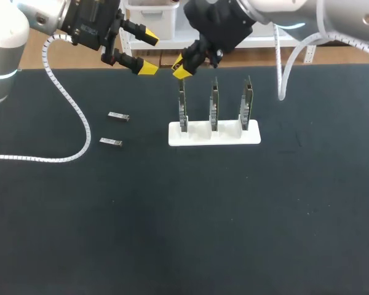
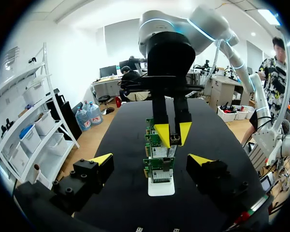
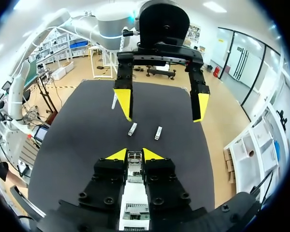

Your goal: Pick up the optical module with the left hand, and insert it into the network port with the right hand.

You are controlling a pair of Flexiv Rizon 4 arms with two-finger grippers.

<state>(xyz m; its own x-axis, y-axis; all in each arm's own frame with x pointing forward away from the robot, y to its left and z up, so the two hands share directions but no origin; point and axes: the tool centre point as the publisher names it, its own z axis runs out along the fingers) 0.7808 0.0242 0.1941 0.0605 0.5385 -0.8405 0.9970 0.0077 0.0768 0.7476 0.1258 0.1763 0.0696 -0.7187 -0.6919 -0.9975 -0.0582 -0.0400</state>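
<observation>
Three optical modules showing: one gripped above the rack, two lying loose.
Plenty of open dark surface (image 1: 184, 221) is stretching toward the near edge and to the right of the white rack (image 1: 197, 134), while the far edge is running just behind both arms. The right jaws are standing nearly closed, pinching a small metal optical module (image 3: 134, 157) from both sides and hovering just above the top of the leftmost board (image 1: 182, 109) of three standing upright in the rack. The left jaws are gaping wide and holding nothing, hanging beside the right jaws near the far edge. One loose module (image 1: 119, 116) and a second loose module (image 1: 111, 142) are lying flat to the left of the rack, apart from it, with a white coiled cable (image 1: 80, 123) trailing just beside them.
</observation>
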